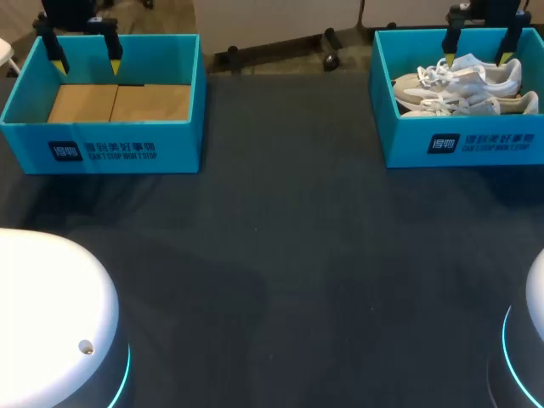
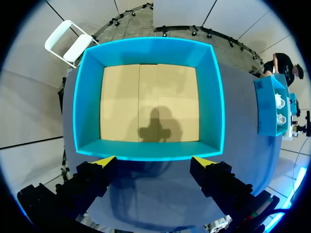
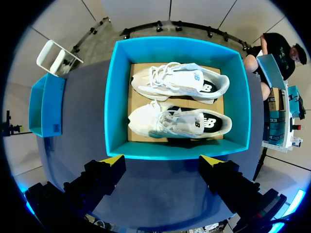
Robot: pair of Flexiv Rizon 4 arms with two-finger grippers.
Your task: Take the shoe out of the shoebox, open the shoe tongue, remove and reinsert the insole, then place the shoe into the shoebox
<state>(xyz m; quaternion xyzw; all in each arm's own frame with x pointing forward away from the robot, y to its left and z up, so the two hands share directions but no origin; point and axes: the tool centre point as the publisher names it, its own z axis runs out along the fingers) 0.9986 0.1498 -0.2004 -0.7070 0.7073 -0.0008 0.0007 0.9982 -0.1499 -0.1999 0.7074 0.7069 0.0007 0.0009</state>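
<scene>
Where one wrist view shows shoes whole, left fingers, right fingers spread, empty.

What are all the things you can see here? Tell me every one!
Left shoebox: one, bright blue, far left of the table, only its tan cardboard floor showing inside.
Right shoebox: one, bright blue, far right of the table.
Sneakers: two, white with white laces, one beside the other, lying in the right shoebox.
Table: one, dark cover, under both boxes.
Robot bases: two, rounded white with a glowing blue ring, at the near left and near right corners.
Left pincer: one, black with yellow tips, open, above the left shoebox.
Right pincer: one, black with yellow tips, open, above the right shoebox.
</scene>
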